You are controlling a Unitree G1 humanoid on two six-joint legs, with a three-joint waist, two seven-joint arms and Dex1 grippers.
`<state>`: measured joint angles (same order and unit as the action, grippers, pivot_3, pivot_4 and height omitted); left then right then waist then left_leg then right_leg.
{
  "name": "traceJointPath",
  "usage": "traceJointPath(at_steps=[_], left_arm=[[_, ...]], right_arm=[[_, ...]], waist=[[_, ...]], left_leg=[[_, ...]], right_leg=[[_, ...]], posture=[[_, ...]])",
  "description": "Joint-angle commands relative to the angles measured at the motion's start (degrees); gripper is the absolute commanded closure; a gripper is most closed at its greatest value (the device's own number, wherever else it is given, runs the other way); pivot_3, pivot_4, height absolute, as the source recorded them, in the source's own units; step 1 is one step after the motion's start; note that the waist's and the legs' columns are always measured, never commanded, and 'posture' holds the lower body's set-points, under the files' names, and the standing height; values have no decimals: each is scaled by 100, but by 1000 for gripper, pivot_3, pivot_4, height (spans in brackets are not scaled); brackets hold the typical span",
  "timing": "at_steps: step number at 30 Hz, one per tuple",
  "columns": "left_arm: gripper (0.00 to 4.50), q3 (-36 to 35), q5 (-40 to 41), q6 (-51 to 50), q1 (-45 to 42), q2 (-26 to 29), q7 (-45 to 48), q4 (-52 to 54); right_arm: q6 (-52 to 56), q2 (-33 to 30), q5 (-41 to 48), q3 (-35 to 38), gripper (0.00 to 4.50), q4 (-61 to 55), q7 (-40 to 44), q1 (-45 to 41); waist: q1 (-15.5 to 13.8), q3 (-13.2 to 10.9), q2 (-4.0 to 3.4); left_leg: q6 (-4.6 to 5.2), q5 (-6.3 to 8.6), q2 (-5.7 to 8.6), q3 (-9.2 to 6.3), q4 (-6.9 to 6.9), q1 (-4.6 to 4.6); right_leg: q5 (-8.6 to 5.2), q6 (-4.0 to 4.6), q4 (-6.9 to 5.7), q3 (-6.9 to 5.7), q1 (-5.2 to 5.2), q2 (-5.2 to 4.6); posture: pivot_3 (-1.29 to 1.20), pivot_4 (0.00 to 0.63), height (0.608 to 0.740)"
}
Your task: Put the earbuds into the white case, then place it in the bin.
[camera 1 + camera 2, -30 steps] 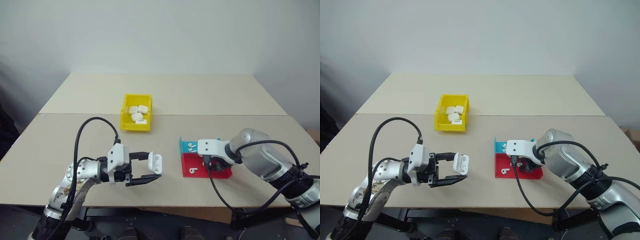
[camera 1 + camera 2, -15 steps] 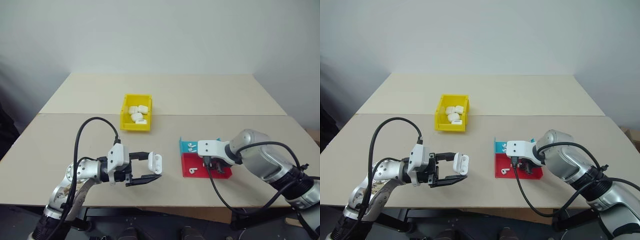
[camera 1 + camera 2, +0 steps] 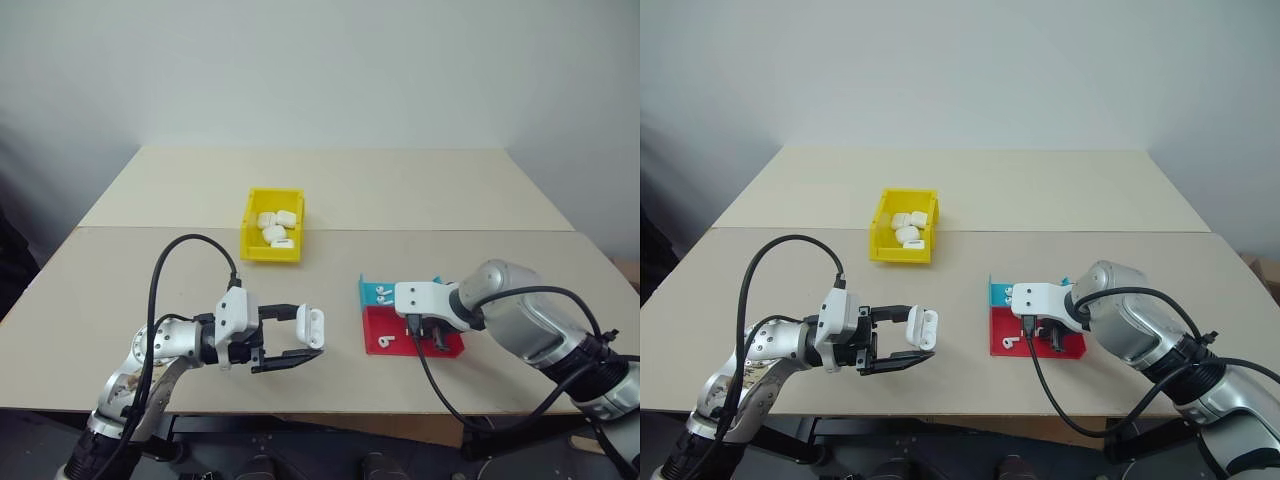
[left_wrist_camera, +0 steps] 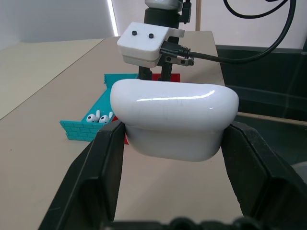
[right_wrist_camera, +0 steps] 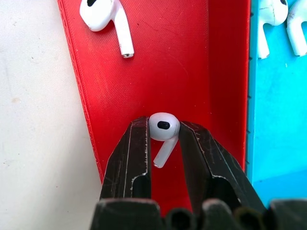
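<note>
Nearest to us, our left gripper (image 3: 305,342) is clamped on the white case (image 3: 311,327), holding it above the table (image 3: 120,270), well apart from the red tray (image 3: 448,346) to its right. The case's lid is open, and in the left wrist view the case (image 4: 174,118) sits squeezed between the two black fingers (image 4: 97,168).

Our right gripper (image 5: 163,135) reaches down into the red tray, and its fingertips (image 5: 139,139) press on either side of one earbud (image 5: 163,130), pinching its rounded head with the stem pointing back toward the wrist. A second earbud (image 5: 106,17) lies loose in the same tray, toward its left end, apart from the gripper.

Just behind the red tray, touching its far edge, stands the blue tray (image 3: 377,292), with more earbuds (image 4: 99,116) lying in it.

Farther back and to the left of the red tray, well apart from it, sits the bin (image 3: 252,245), holding several white cases (image 3: 274,225).
</note>
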<state>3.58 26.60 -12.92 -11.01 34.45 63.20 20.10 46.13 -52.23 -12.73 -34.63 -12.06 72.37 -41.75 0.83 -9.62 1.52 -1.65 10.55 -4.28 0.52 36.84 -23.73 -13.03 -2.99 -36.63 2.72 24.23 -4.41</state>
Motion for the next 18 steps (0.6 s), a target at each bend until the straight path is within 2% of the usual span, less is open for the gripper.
traceJointPath(at_steps=[1, 5, 8, 14, 18], left_arm=[[1747, -4, 34, 38, -58, 48, 3, 114], [1747, -37, 110, 8, -68, 31, -3, 156], [1747, -132, 333, -74, -136, 22, 24, 239], [1747, -375, 1041, -399, -419, 28, 42, 533], [1747, -405, 1394, -664, -729, 80, 82, 682]], right_arm=[[-45, -40, -50, 40, 3551, -104, 38, 74], [-14, -82, 12, 144, 3551, -208, 51, 91], [213, -207, 371, 640, 3551, -594, 144, 105], [661, -467, 1812, 2689, 3551, -1622, 405, 226], [261, 35, 2860, 4337, 3551, -1880, 178, 496]], waist=[[1, 0, 0], [-1, 0, 0], [-2, -1, 0], [-11, -4, 0], [-10, -4, 6]], left_leg=[[0, 0, 0, 0, 0, 0], [0, 0, 0, 0, 0, 0], [0, 0, 0, 0, -1, -2], [0, 0, 0, -2, -1, -8], [0, 0, 0, -5, -2, -5]], right_leg=[[0, 0, 0, 0, 0, 0], [0, 0, 1, 0, 0, 0], [0, -1, 1, 0, 2, 0], [4, -8, 4, -3, 4, -1], [3, -9, 10, -7, -2, 0]], posture=[[0, 150, 740], [0, 150, 740], [0, 150, 740], [0, 150, 740], [0, 150, 740]])
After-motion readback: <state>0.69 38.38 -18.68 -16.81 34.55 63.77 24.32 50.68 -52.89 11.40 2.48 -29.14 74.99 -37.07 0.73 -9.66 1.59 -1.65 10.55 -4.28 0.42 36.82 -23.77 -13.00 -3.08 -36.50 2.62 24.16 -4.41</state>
